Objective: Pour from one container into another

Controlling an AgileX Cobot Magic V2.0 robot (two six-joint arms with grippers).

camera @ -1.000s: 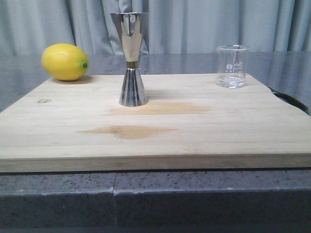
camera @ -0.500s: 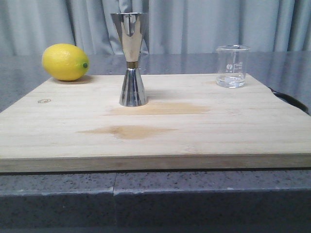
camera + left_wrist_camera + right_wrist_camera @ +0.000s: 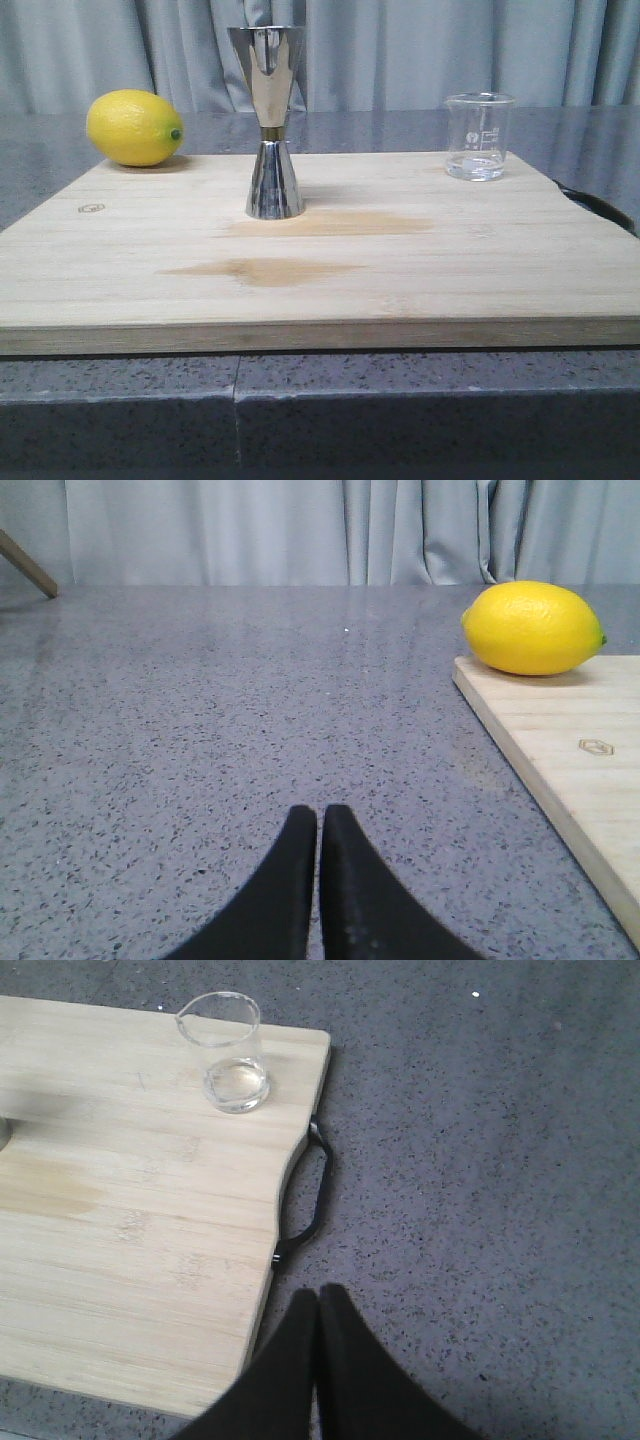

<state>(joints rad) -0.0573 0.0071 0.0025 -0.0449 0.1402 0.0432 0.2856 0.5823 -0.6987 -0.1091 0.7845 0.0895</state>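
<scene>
A small clear glass beaker [image 3: 479, 136] with white marks stands at the far right corner of the wooden board [image 3: 320, 270]; a little clear liquid lies in its bottom. The same beaker [image 3: 229, 1054] shows in the right wrist view. The tall steel jigger [image 3: 270, 120], hourglass-shaped with a gold band at its waist, stands upright left of the board's middle. My left gripper [image 3: 319, 815] is shut and empty over the grey counter, left of the board. My right gripper [image 3: 318, 1295] is shut and empty beside the board's right edge, well short of the beaker. Neither gripper shows in the front view.
A yellow lemon [image 3: 134, 127] rests at the board's far left corner, and this lemon [image 3: 533, 627] shows near the left wrist view's upper right. A black handle [image 3: 308, 1198] is fixed to the board's right side. Two damp stains [image 3: 262, 269] mark the board. Grey curtains hang behind.
</scene>
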